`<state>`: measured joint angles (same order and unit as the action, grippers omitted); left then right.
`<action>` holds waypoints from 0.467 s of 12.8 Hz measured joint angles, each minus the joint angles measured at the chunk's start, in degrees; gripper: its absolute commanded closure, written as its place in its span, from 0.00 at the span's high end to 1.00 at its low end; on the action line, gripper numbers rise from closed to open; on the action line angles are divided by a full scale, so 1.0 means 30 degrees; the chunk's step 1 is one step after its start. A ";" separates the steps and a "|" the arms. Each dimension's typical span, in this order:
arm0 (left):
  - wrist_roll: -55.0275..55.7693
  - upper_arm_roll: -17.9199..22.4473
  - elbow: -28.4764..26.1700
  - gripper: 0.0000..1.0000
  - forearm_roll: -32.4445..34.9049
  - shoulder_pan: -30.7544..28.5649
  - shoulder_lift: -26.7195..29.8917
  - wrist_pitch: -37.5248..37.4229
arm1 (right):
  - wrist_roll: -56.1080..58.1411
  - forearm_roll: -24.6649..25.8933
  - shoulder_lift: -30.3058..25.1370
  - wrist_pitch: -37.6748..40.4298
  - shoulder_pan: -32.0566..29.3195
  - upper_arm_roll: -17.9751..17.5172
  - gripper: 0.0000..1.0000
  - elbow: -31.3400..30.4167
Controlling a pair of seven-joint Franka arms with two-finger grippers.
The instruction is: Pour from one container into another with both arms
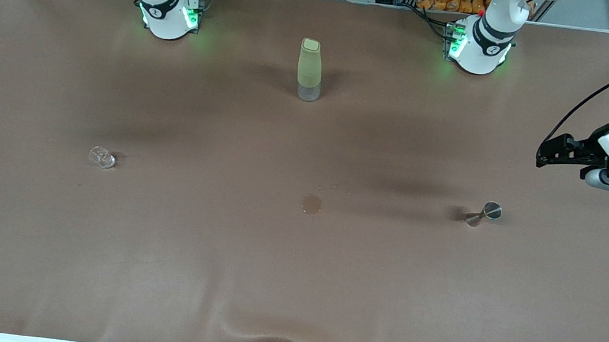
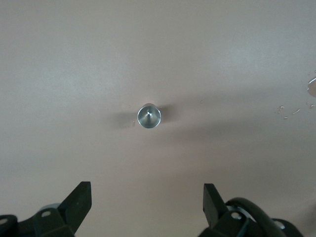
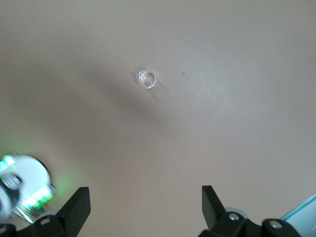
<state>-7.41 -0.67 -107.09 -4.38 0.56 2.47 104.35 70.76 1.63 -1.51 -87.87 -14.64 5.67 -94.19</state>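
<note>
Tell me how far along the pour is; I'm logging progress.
Nothing looks done. The glass cup and the jigger both stand untouched on the table. The left gripper hangs open above the jigger, the right gripper open above the cup. Grasping, lifting and pouring remain.

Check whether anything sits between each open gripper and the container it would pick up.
Nothing visible does. The left gripper looks down on the metal jigger over bare tabletop, jaws open. The right gripper, also open, sees the glass cup with nothing between.
</note>
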 measured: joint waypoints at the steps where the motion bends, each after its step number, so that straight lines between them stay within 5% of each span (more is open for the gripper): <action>1: -0.0233 0.0004 -0.0511 1.00 0.0000 -0.0020 0.0127 0.0434 | 0.1865 0.0001 0.0050 -0.0396 -0.0391 0.0004 1.00 -0.0201; 6: -0.2591 0.0038 -0.2448 1.00 -0.0030 -0.0880 0.0232 0.2228 | 0.6338 -0.0013 0.0171 -0.1346 -0.1617 0.0036 1.00 -0.0981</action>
<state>-15.19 -0.56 -114.44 -4.46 -2.08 3.17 111.04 89.78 1.59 -0.99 -91.91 -19.49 5.78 -97.14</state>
